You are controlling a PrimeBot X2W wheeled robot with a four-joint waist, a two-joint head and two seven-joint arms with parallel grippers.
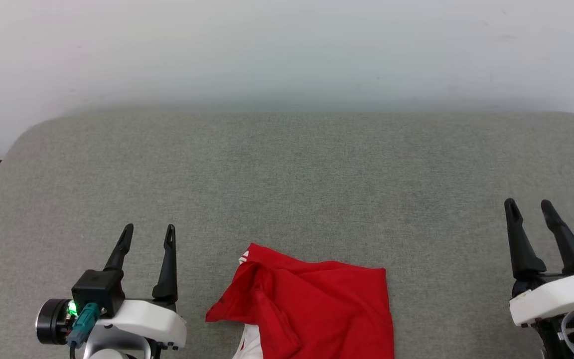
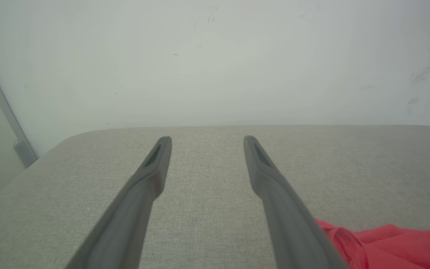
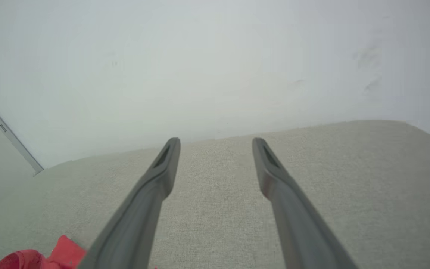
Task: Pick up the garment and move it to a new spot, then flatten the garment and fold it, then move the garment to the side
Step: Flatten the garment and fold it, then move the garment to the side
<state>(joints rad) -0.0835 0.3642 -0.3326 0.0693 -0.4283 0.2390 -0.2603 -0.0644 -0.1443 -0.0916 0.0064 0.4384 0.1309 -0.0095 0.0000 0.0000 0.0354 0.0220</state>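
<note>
Garment lies rumpled on the grey padded surface, at 6 o'clock in the head view and cut by the bottom edge. Head view gives its outline and bits of white trim. Left wrist view catches a red corner at 5 o'clock, right wrist view a red scrap at 7 o'clock. Left gripper sits near the cloth's 9 o'clock. Right gripper is at its 3 o'clock, well apart. Both arms raised, fingers pointing to 12, spread wide, holding nothing.
</note>
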